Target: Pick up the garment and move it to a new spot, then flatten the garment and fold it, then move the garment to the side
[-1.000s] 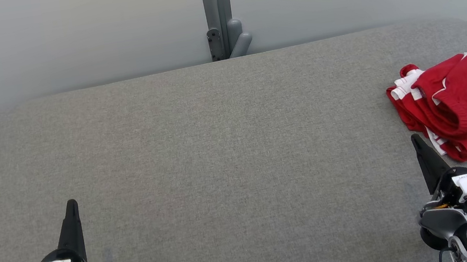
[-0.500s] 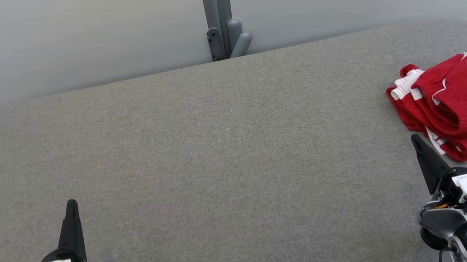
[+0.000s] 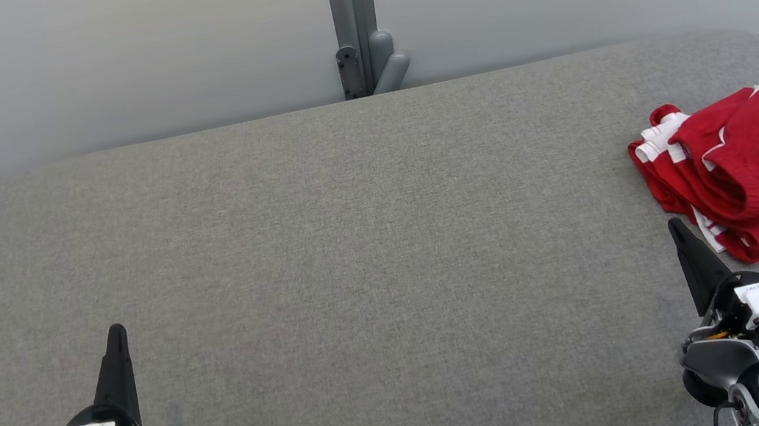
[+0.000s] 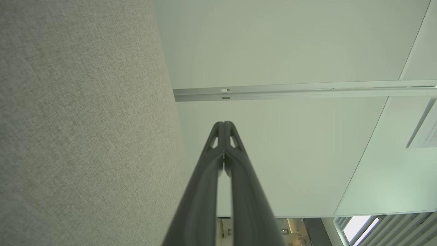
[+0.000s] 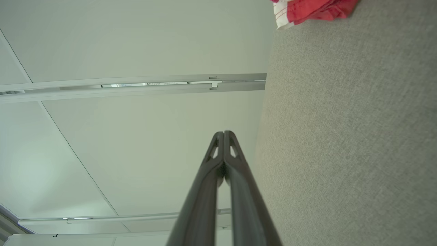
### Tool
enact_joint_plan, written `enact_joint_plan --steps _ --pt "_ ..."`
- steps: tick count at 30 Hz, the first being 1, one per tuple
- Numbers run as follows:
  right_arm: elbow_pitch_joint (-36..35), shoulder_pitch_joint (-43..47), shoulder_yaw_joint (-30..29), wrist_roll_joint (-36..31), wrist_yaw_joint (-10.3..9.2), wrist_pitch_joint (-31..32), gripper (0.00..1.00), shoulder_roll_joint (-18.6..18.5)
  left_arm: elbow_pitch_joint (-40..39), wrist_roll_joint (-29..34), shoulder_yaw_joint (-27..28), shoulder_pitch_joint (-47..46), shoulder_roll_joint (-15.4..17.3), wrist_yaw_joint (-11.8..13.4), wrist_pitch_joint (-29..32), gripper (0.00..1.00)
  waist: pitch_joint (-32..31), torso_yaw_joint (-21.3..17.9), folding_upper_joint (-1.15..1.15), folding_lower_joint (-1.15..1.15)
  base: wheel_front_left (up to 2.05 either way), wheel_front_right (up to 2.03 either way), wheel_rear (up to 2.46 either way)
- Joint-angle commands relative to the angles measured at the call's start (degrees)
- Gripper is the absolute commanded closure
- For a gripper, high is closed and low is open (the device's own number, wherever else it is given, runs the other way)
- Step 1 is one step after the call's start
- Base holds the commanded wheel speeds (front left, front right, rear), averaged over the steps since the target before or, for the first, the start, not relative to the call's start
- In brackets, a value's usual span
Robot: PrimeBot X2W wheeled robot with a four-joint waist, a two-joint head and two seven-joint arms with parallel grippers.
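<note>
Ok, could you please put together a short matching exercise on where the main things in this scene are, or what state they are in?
Things:
1. garment
2. left gripper
3. right gripper
4. grey post

Places or states:
A. upright beyond the far edge of the table, near its middle
B. red and white, lying loosely folded at the table's right side
C. shut, at the lower left of the head view, with bare grey surface around it
D. shut, at the lower right of the head view, its tip close to red cloth

Pairs: 1-B, 2-C, 3-D, 4-A.
</note>
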Motion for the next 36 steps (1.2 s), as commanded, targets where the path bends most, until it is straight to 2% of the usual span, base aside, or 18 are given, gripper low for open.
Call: enact_joint_plan --steps 1,36 --pt "-0.27 0.75 -0.03 0.37 0.02 0.06 1.0 -0.28 -0.29 -0.19 0.0 -0.65 0.36 -0.26 0.26 1.0 0.0 0.0 0.0 0.0 0.0 0.0 0.0" --pt "-0.27 0.75 -0.03 0.37 0.02 0.06 1.0 -0.28 -0.3 -0.19 0.0 -0.65 0.37 -0.26 0.25 1.0 0.0 0.0 0.0 0.0 0.0 0.0 0.0"
